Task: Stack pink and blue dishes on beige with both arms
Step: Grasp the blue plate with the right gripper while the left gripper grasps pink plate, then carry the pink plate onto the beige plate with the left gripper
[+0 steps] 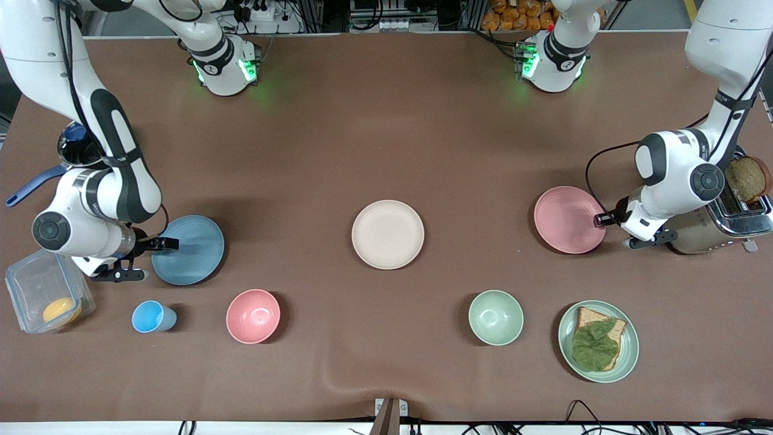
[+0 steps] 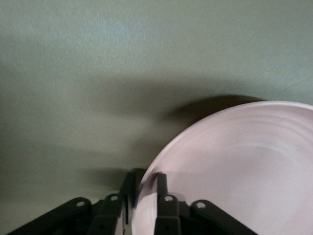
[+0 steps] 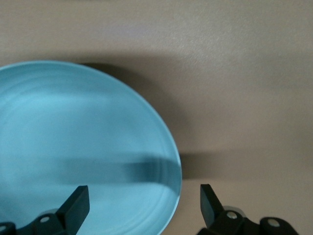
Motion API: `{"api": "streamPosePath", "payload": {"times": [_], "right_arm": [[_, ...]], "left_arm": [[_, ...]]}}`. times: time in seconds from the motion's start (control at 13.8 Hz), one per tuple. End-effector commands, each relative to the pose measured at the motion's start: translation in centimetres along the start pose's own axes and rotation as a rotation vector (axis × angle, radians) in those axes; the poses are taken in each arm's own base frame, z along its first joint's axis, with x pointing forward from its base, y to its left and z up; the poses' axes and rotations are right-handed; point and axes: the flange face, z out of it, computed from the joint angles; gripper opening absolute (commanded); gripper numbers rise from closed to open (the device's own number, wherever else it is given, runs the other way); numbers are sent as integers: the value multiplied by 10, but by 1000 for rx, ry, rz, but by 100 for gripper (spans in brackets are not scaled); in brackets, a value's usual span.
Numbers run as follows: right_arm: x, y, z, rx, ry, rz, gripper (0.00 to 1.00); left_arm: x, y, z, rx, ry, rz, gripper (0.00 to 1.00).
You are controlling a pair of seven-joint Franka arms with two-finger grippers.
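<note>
- The beige plate (image 1: 388,234) lay bare at the middle of the table, well apart from both other plates.
- The pink plate (image 1: 567,219) sat toward the left arm's end of the table, with the left gripper (image 1: 601,220) at its rim; in the left wrist view the fingers (image 2: 162,188) were closing on the pink plate's (image 2: 234,166) edge, one on each side of the rim.
- The blue plate (image 1: 188,249) sat toward the right arm's end, with the right gripper (image 1: 162,244) at its rim; in the right wrist view the fingers (image 3: 78,203) stood wide apart, straddling the edge of the blue plate (image 3: 83,147) without gripping it.
- Nearer the front camera stood a blue cup (image 1: 151,317), a pink bowl (image 1: 253,316), a green bowl (image 1: 496,317), and a green plate (image 1: 629,350) carrying bread with a leaf (image 1: 595,344).
- A toaster (image 1: 721,220) holding a bread slice stood beside the left gripper.
- A clear container (image 1: 42,296) sat near the right gripper.
</note>
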Motion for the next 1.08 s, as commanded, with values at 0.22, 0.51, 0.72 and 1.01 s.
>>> {"api": "streamPosePath", "payload": {"times": [0.22,0.51,0.72,1.01], "right_arm": [[9,13,30,109,21,3,53],[10,12,31,114,23,-30,0],[10,14,31,114,28,-90,0],[11,6,20,112,31,-105,0]], "left_arm": [[2,61,-95,-14,87,94,0],[11,140,-175,-107,51,151,0],[-12,224,-173,-169,13,112,0],[-41,329,-135,-225,6,21,0]]}}
